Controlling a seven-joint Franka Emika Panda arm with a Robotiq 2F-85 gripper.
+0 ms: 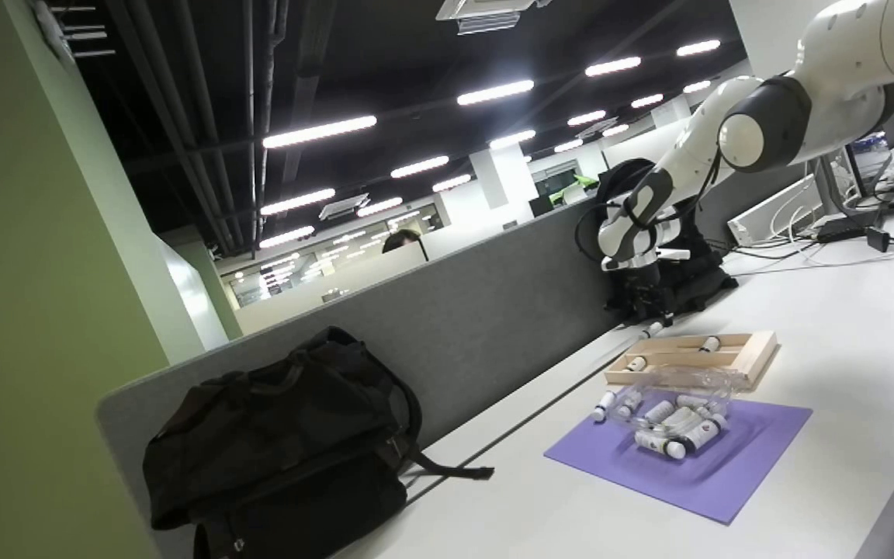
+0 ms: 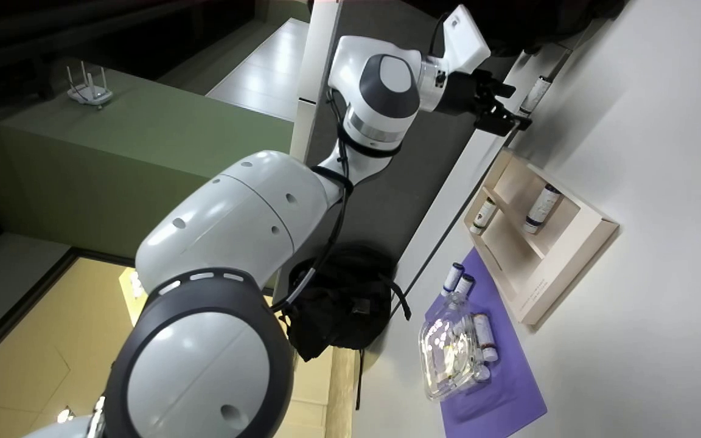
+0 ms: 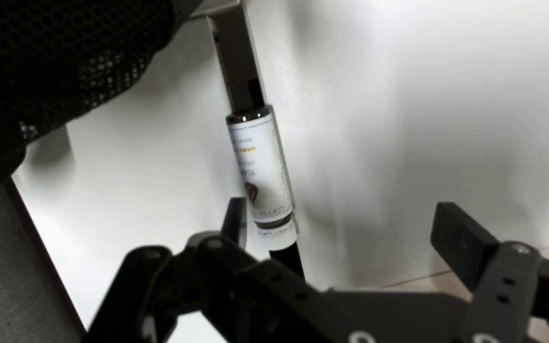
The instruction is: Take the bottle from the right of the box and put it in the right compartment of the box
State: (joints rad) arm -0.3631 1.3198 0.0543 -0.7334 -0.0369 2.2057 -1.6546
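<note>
A white-labelled bottle with a white cap (image 3: 262, 166) lies along the dark slot in the table in the wrist view. It also shows in both exterior views (image 1: 652, 329) (image 2: 535, 95), beyond the end of the light-wood box (image 1: 757, 357) (image 2: 569, 267). My gripper (image 3: 340, 214) is open and empty above the table. Its left finger is close to the bottle's cap end and the bottle lies toward that side. The gripper shows in both exterior views (image 1: 653, 312) (image 2: 518, 107). The box holds one bottle (image 2: 484, 216) in its narrower compartment and another bottle (image 2: 542, 208) in a wider one.
A purple mat (image 1: 757, 458) beside the box bears several bottles and a clear plastic container (image 2: 448, 353). A dark mesh bag (image 3: 65, 62) stands close to the bottle. A grey partition (image 1: 509, 303) runs along the table's back. A black backpack (image 1: 284, 442) leans there.
</note>
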